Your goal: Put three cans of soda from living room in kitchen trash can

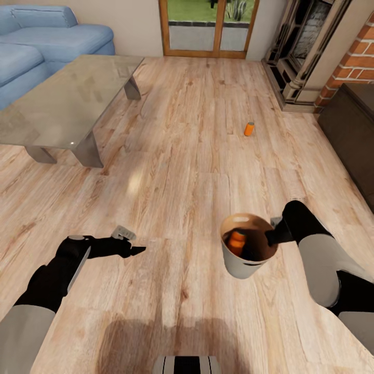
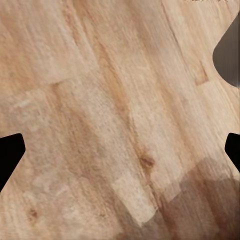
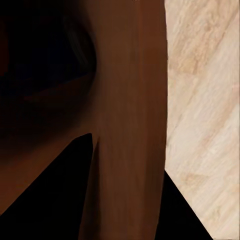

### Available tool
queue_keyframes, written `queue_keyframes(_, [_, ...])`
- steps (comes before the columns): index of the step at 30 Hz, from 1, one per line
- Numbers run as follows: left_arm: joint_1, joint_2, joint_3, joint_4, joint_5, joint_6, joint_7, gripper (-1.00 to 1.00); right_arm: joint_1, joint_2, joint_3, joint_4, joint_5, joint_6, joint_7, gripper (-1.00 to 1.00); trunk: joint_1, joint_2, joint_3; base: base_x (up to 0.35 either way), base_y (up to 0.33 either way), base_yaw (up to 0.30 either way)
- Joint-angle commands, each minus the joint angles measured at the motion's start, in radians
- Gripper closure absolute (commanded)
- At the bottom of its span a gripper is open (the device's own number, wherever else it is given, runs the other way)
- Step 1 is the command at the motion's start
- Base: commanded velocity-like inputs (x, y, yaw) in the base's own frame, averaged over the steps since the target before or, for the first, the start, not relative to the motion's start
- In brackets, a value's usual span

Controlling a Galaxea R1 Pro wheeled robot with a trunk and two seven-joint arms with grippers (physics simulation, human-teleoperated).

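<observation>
One orange can (image 1: 237,242) in R-held bin (image 1: 235,264)

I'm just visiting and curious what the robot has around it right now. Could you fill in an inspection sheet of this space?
Surface: wooden floor.
Job's things: grey bin held up by its rim, one orange can inside; another orange can on the floor ahead.
Clutter: nothing seen.
Grippers: right tool clamps the bin's rim; left tool open, holding nothing.
Cables: nothing seen.
Surroundings: glass coffee table, blue sofa, brick fireplace, glazed door.
</observation>
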Motion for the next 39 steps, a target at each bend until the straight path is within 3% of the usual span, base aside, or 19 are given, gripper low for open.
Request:
queue_keyframes(1, [0.002,-0.001,0.000,-0.001,0.001,-0.007,0.002,-1.00,0.013,0.002,-0.003,-0.010,-0.019,0.007,-0.002,1.00,0.000,0.000,0.000,-0.052,0.000,0.000])
queue_keyframes(7, [0.006,-0.008,-0.001,-0.007,0.003,-0.019,0.041,-1.00,0.036,0.004,-0.028,-0.028,-0.031,0.007,-0.011,1.00,0.000,0.000,0.000,-0.238,0.000,0.000])
queue_keyframes(17, [0.026,-0.024,-0.001,-0.052,0.004,-0.009,0.047,-1.00,0.069,0.007,-0.037,-0.062,-0.033,0.007,-0.018,1.00,-0.004,0.007,0.003,-0.150,0.000,0.000])
queue_keyframes(34, [0.029,-0.025,-0.002,-0.061,-0.005,0.023,0.049,-1.00,0.107,0.007,-0.044,-0.081,-0.047,0.007,-0.016,1.00,-0.069,0.126,0.057,-0.001,0.000,0.000])
queue_keyframes(37, [0.029,-0.025,-0.002,-0.061,-0.005,0.025,0.049,-1.00,0.118,0.006,-0.075,-0.082,-0.048,-0.020,-0.017,1.00,-0.081,0.147,0.066,0.000,0.000,0.000])
queue_keyframes(39, [0.029,-0.025,-0.002,-0.061,-0.005,0.027,0.049,-1.00,0.136,0.006,-0.118,-0.083,-0.048,-0.057,-0.018,1.00,-0.088,0.161,0.072,0.000,0.000,0.000])
